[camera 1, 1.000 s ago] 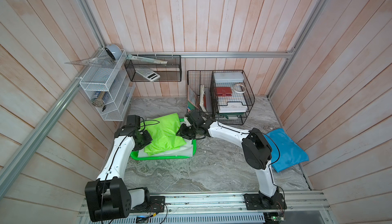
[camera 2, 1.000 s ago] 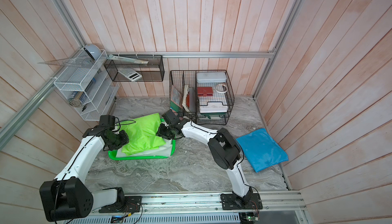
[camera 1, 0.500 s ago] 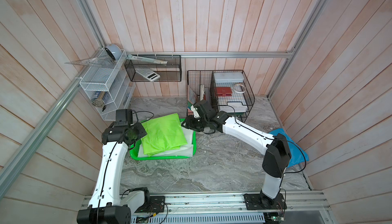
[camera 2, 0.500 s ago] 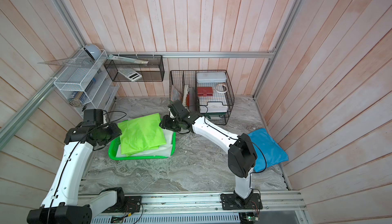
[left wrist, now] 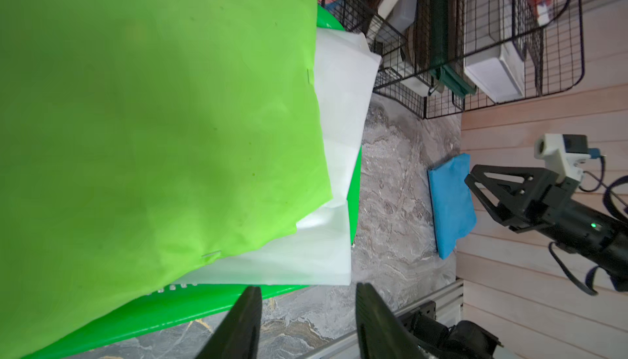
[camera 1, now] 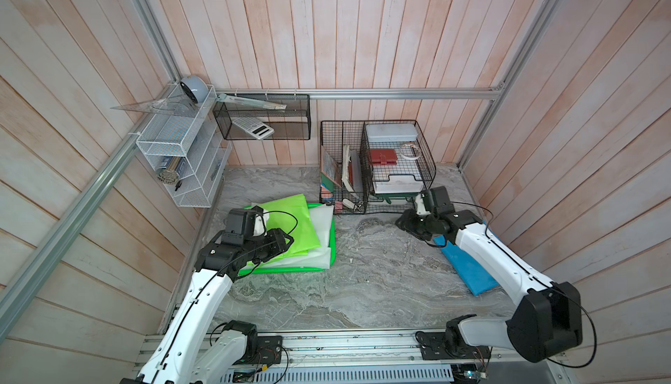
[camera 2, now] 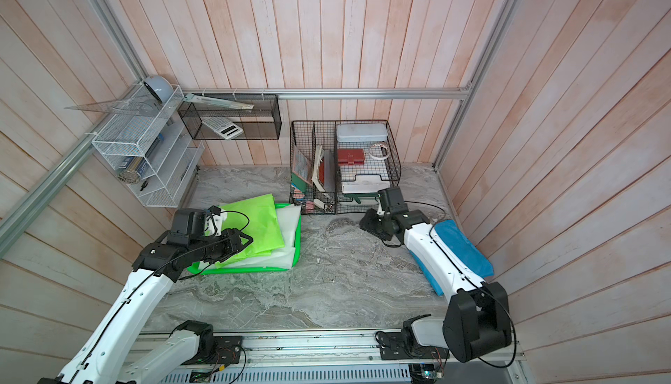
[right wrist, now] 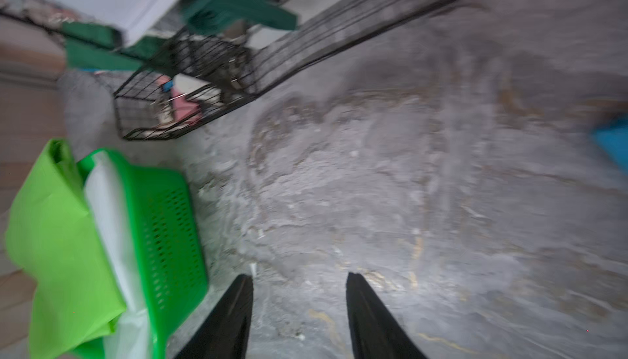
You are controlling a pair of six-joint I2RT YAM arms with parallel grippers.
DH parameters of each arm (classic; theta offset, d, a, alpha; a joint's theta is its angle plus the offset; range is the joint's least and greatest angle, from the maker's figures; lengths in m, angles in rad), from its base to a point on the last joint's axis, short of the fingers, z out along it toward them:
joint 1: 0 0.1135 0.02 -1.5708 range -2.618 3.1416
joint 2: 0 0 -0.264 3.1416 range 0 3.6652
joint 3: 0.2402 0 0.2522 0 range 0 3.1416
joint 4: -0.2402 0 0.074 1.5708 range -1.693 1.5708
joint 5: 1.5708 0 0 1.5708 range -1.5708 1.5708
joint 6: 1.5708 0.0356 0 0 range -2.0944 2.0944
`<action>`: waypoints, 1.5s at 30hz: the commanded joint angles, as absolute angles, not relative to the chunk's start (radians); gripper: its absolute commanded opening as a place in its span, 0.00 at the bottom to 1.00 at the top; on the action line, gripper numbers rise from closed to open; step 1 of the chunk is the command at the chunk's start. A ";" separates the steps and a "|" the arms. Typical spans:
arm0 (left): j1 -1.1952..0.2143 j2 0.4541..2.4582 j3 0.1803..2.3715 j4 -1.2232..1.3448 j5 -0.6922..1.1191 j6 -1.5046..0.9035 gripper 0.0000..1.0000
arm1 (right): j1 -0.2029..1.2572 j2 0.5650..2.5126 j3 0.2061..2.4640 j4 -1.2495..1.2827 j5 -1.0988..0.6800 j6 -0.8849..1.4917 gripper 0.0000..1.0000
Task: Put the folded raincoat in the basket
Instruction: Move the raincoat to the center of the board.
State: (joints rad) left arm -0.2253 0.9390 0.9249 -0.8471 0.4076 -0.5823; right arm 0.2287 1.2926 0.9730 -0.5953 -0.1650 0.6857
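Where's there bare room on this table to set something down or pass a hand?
Widest bare marble lies mid-table, between the green basket, black wire organiser, blue folded cloth and front rail. A narrower strip runs behind the basket toward the white rack. Crowded: the basket itself.

**A plank-lined booth with a grey marbled floor**

We see pale, pinkish wooden planks (camera 1: 363, 37) lining the walls on three sides, framed by aluminium rails (camera 1: 399, 93). The floor (camera 1: 363, 273) is a grey marbled surface, and the light is soft and even. A white wire shelf rack (camera 1: 170, 138) hangs on the left wall. A black mesh box (camera 1: 290, 124) is fixed to the back wall just beside it. A black wire desk organiser (camera 1: 366, 167) stands on the floor against the back wall.
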 commanded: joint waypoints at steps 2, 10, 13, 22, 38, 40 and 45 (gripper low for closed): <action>-0.292 0.894 0.886 -0.803 0.336 -0.618 0.49 | 0.089 1.225 0.879 -0.616 -0.071 0.614 0.50; -0.295 0.870 0.854 -0.843 0.274 -0.566 0.49 | -0.037 1.419 0.952 -0.692 0.169 0.523 0.61; -0.296 0.853 0.829 -0.817 0.280 -0.573 0.49 | -0.041 1.542 1.019 -0.727 0.244 0.456 0.68; -0.294 0.872 0.834 -0.824 0.258 -0.566 0.49 | -0.115 1.718 1.107 -0.740 0.185 0.427 0.69; -0.294 0.868 0.834 -0.822 0.253 -0.566 0.49 | -0.111 1.779 0.999 -0.691 -0.224 0.448 0.59; -0.293 0.867 0.833 -0.822 0.255 -0.568 0.49 | -0.061 1.748 0.961 -0.681 -0.255 0.466 0.59; -0.295 0.861 0.834 -0.826 0.254 -0.568 0.49 | 0.097 1.667 0.862 -0.642 -0.277 0.557 0.59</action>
